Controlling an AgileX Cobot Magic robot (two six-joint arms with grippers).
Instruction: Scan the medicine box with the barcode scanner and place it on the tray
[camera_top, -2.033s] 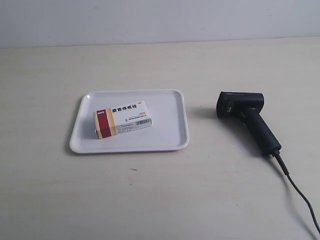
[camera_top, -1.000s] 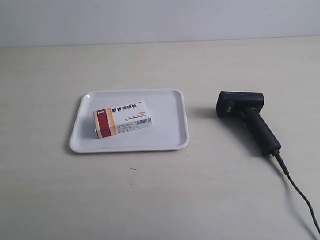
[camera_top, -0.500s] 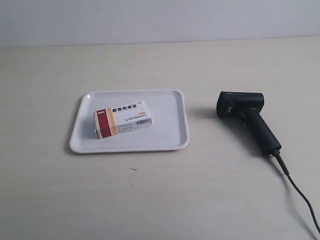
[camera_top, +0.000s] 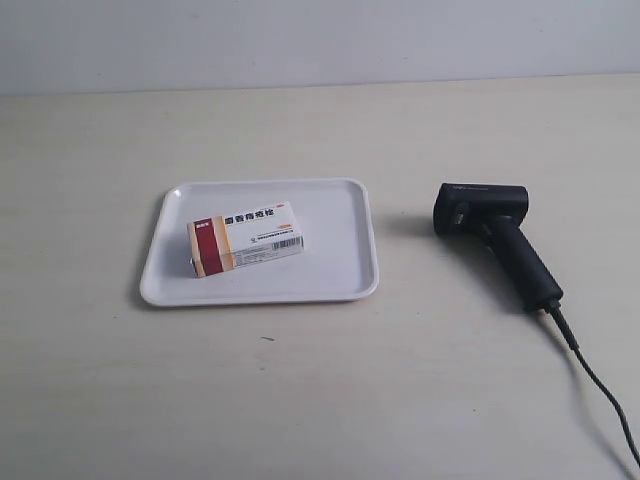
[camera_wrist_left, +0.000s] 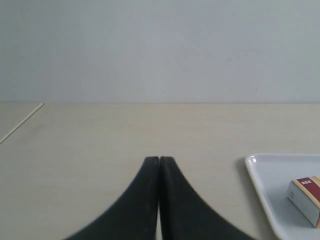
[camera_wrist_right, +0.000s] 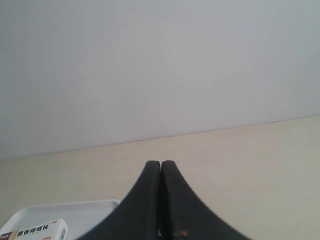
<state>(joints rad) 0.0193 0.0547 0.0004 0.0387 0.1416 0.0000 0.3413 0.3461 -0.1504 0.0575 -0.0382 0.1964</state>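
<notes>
On the tray (camera_top: 340, 280) near the desk's middle, you see the medicine box (camera_top: 245, 237) lying flat. Toward the desk's right edge lies the barcode scanner (camera_top: 495, 238). Left gripper (camera_wrist_left: 159, 159) and right gripper (camera_wrist_right: 161, 163) have fingers pressed together, empty.

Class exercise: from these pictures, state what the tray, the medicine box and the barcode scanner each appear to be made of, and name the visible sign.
Tray: probably plastic, smooth white with soft sheen and a rounded moulded rim.
Medicine box: apparently printed card, with crisp folded edges, a matt face and a barcode.
Barcode scanner: likely matt black moulded plastic, with a boxy head and a thin cable.
</notes>
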